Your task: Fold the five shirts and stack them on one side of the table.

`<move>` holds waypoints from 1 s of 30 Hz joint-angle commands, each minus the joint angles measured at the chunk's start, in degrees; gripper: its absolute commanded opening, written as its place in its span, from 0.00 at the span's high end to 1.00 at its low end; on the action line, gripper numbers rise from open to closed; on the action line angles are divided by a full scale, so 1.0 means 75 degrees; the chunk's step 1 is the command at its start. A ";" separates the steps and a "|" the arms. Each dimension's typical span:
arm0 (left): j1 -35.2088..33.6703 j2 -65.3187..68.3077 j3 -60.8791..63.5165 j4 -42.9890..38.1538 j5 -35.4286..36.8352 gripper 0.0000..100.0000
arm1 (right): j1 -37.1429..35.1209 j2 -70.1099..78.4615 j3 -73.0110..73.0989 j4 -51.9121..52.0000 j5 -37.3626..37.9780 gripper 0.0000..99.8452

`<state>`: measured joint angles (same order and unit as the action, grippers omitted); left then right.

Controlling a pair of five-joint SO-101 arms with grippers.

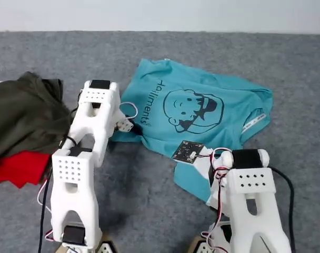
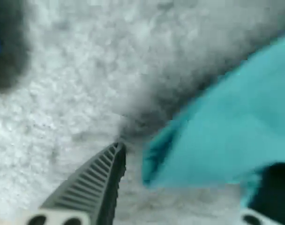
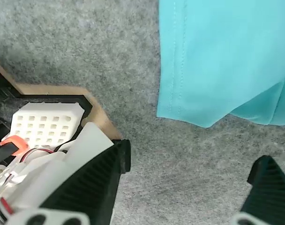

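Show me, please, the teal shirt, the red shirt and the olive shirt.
teal shirt (image 1: 239, 100), high view, plain part of its front
red shirt (image 1: 18, 167), high view, middle of visible part
olive shirt (image 1: 23, 113), high view, crumpled middle

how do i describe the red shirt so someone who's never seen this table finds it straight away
Start from the grey felt table and go to its far left edge in the high view, where a pile of clothes lies. The red shirt is at the near end of that pile, against the dark olive shirt. It is the only red thing here, unlike the teal shirt spread mid-table.
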<state>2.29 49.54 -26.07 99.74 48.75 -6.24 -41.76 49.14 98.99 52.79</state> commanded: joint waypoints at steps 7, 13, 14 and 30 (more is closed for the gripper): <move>0.0258 0.0117 -0.0205 0.0117 -0.0715 0.98 | -0.0064 -0.0064 -0.0023 -0.0064 0.0059 0.61; 0.0199 0.0082 -0.0193 0.0117 -0.0715 0.99 | -0.0076 -0.0064 -0.0023 -0.0064 0.0070 0.61; 0.0199 0.0059 -0.0193 0.0117 -0.0715 0.99 | -0.0076 -0.0076 -0.0023 -0.0029 0.0129 0.61; 0.0211 0.0059 -0.0182 0.0129 -0.0727 0.99 | -0.1026 0.1424 -0.0152 -0.0381 0.1348 0.61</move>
<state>4.48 49.36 -28.18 98.86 44.00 -13.19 -36.04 49.14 98.99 62.37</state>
